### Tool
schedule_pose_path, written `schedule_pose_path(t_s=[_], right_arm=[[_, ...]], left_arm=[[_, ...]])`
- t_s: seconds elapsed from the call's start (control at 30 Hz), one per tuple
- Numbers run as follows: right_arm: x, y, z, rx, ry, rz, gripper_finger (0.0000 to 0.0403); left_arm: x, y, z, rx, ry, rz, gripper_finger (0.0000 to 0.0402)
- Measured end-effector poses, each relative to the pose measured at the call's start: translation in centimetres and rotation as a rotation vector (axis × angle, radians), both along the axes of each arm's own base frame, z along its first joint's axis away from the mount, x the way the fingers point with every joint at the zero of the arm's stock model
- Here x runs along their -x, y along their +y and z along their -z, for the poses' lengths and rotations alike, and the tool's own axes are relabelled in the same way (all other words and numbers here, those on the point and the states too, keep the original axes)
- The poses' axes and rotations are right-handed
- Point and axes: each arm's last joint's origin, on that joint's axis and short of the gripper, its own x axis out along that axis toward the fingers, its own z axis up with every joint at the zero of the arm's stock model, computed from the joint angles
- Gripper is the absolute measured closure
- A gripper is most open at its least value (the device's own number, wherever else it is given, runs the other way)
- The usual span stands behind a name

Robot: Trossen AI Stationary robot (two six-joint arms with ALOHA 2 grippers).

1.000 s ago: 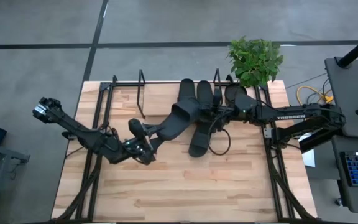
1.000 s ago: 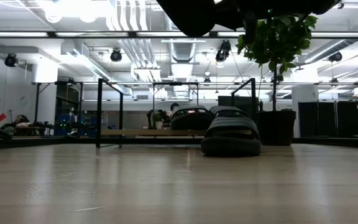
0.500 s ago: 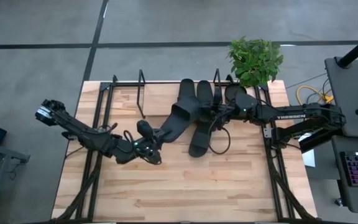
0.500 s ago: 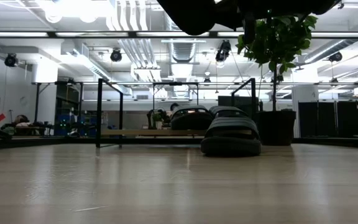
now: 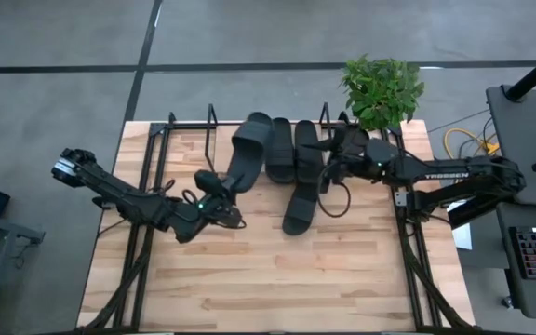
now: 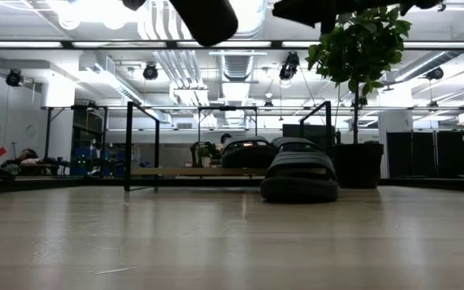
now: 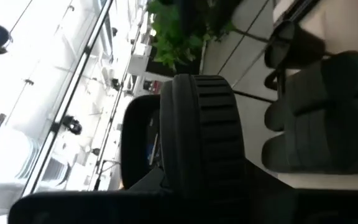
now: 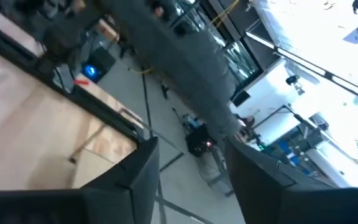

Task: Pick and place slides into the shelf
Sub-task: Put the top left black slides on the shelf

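Above table (image 5: 277, 279), left gripper (image 5: 220, 207) pinches slide (image 5: 246, 149) pointing shelfward; right's grip unclear.

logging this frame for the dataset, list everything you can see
held slide: 1, black, in the air beside the two shelved ones
slides on the shelf: 2, black, side by side
slide on the table: 1, black, in front of the shelf
shelf: 1, light wood board with black wire uprights, far side of the table
plant: 1, green in a black pot, far right corner
table: 1, light wood
left claw: 1, dark, shut on the held slide's near end
right claw: 1, dark, open and empty, at the shelf's right end
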Motion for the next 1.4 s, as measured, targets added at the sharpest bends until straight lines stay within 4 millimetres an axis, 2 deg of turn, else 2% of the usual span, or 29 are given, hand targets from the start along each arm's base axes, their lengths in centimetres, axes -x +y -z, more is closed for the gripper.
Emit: schedule_pose_path(t_s=[0.23,0.33,0.5,0.63,0.83,1.0,1.23,1.4], right_arm=[[-0.3,0.4,-1.4,-0.108,-0.048,0.079,0.0224],[-0.9,0.6,-2.7,-0.184,0.002,0.096,0.0223],[-2.7,0.9,-4.3,-0.276,0.181,0.111,0.0223],[-5.4,0.9,-5.0,-0.246,0.28,0.138,0.0223],[-9.2,0.6,-6.4,-0.178,0.338,0.154,0.0224],[-12.1,0.4,-6.0,-0.128,0.424,0.174,0.0225],[-14.5,-0.1,-6.1,-0.059,0.448,0.289,0.0231],[-14.8,-0.5,-6.6,-0.029,0.464,0.312,0.0232]], left_arm=[[-0.9,0.8,2.1,-0.066,0.125,-0.041,0.0368],[-1.7,1.3,3.1,-0.091,0.186,-0.072,0.0368],[-2.7,2.1,4.0,-0.112,0.237,-0.117,0.0368],[-3.4,2.6,4.8,-0.124,0.27,-0.13,0.0368],[-3.7,2.6,5.2,-0.141,0.301,-0.133,0.0368],[-3.3,2.8,4.5,-0.132,0.278,-0.135,0.0368],[-3.2,2.8,4.4,-0.135,0.279,-0.136,0.0368],[-3.2,2.8,4.5,-0.137,0.282,-0.14,0.0368]])
